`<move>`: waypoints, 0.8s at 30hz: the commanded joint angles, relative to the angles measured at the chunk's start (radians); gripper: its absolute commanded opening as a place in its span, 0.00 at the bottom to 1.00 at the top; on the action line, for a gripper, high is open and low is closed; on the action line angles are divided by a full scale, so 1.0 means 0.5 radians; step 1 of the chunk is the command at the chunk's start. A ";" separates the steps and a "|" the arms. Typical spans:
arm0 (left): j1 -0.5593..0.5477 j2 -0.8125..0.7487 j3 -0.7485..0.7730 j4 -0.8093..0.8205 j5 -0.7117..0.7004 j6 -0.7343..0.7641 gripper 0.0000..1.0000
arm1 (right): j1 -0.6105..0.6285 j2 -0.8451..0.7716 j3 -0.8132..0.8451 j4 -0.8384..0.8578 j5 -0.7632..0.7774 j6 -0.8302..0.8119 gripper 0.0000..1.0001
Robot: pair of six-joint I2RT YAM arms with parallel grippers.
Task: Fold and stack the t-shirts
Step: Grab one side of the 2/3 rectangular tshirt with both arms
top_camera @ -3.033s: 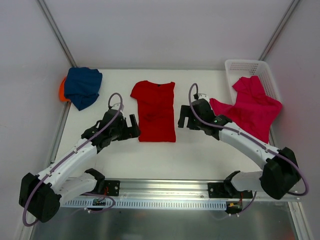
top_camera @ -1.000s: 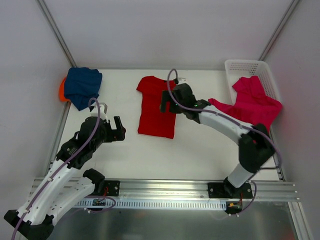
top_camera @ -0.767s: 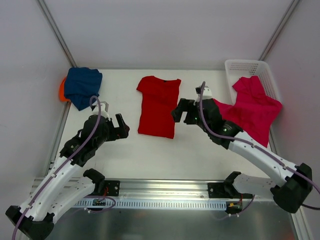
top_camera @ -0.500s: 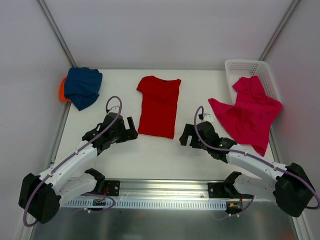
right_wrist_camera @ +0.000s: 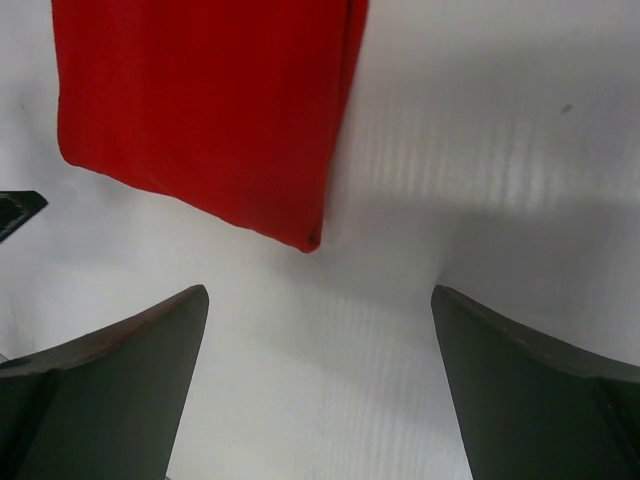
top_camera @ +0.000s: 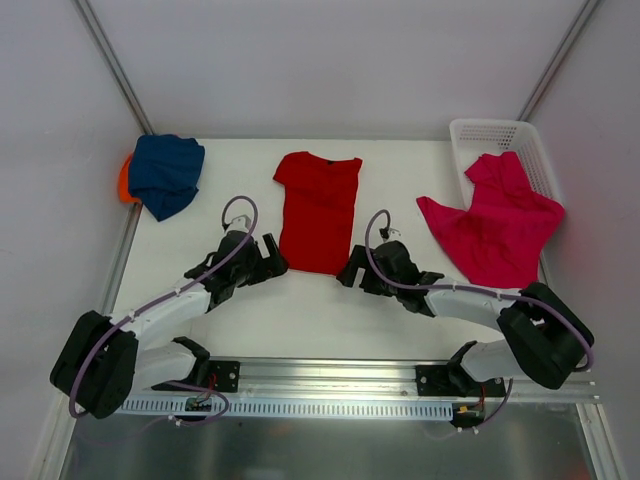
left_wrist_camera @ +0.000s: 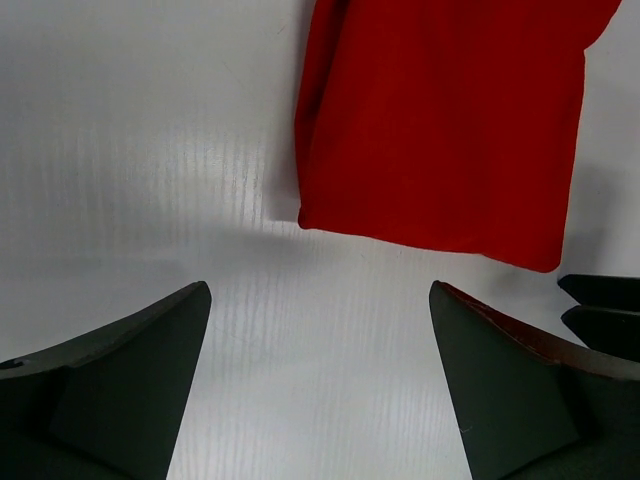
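Observation:
A red t-shirt (top_camera: 318, 210) lies folded lengthwise in the middle of the white table; its hem shows in the left wrist view (left_wrist_camera: 440, 130) and the right wrist view (right_wrist_camera: 210, 110). My left gripper (top_camera: 272, 264) is open and empty just off the hem's left corner. My right gripper (top_camera: 350, 272) is open and empty just off the hem's right corner. A navy t-shirt (top_camera: 165, 174) lies bunched at the far left on top of an orange one (top_camera: 123, 184). A magenta-pink t-shirt (top_camera: 500, 222) hangs out of the basket at the right.
A white lattice basket (top_camera: 500, 140) stands at the back right corner. Bare white table (top_camera: 300, 310) lies between the red shirt and the front rail. Grey walls close in the table on three sides.
The red shirt was shifted and turned slightly, keeping its width. Both arms then drew back and came down low, and both grippers now sit at the hem's two corners.

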 commanded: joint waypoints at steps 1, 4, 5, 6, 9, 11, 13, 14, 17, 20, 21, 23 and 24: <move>0.009 0.079 -0.082 0.327 0.032 -0.136 0.91 | 0.005 0.092 0.106 0.141 -0.061 0.051 0.99; 0.012 0.143 -0.171 0.539 0.041 -0.243 0.86 | -0.001 0.175 0.158 0.147 -0.055 0.051 0.99; 0.012 0.165 -0.213 0.594 0.062 -0.289 0.86 | 0.002 0.199 0.183 0.153 -0.058 0.051 0.99; 0.018 0.210 -0.229 0.652 0.075 -0.308 0.87 | -0.004 0.242 0.195 0.156 -0.064 0.057 0.99; 0.033 0.333 -0.251 0.830 0.121 -0.342 0.87 | -0.010 0.334 0.235 0.187 -0.092 0.054 0.99; 0.073 0.404 -0.275 0.999 0.185 -0.363 0.86 | -0.016 0.377 0.247 0.254 -0.122 0.042 0.99; 0.143 0.523 -0.309 1.146 0.301 -0.378 0.80 | -0.031 0.454 0.260 0.340 -0.135 0.030 0.99; 0.177 0.624 -0.306 1.265 0.350 -0.400 0.74 | -0.047 0.481 0.281 0.349 -0.135 0.023 0.99; 0.284 0.784 -0.294 1.449 0.535 -0.440 0.65 | -0.074 0.577 0.309 0.395 -0.226 0.020 0.91; 0.352 0.938 -0.291 1.561 0.633 -0.470 0.58 | -0.099 0.653 0.342 0.414 -0.260 0.020 0.86; 0.362 0.987 -0.291 1.597 0.645 -0.473 0.56 | -0.102 0.672 0.348 0.420 -0.263 0.023 0.84; 0.374 1.030 -0.281 1.616 0.661 -0.470 0.55 | -0.105 0.712 0.361 0.432 -0.273 0.030 0.76; 0.377 1.033 -0.278 1.619 0.661 -0.467 0.55 | -0.105 0.721 0.361 0.444 -0.276 0.039 0.72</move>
